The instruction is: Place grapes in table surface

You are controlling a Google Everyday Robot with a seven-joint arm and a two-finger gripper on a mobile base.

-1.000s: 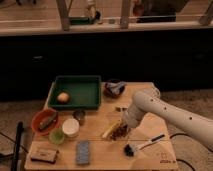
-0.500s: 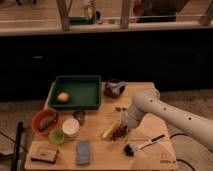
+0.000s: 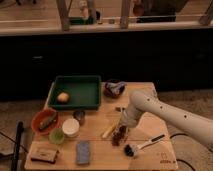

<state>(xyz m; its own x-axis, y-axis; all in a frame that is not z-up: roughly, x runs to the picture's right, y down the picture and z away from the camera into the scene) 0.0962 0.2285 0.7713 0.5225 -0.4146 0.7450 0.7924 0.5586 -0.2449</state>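
Observation:
The grapes point(image 3: 120, 135), a small dark reddish-brown bumpy bunch, lie on the light tan wooden table surface point(image 3: 100, 157) a little right of its middle. My white arm comes in from the right, and its gripper point(image 3: 122, 121) hangs right over the upper end of the bunch. The gripper's tip is hidden behind the arm's wrist and merges with the grapes. A pale yellow stick-like item point(image 3: 108, 131) lies just left of the grapes. A black-bristled brush with a white handle point(image 3: 141, 146) lies just to their right.
A dark green tray point(image 3: 76, 91) holding a yellowish round item point(image 3: 62, 97) sits at the back left. An orange bowl point(image 3: 44, 120), a white cup point(image 3: 70, 127), a small dark cup point(image 3: 79, 116), a blue-grey sponge point(image 3: 82, 152), a brown block point(image 3: 44, 154) and a dark bowl point(image 3: 114, 89) stand around.

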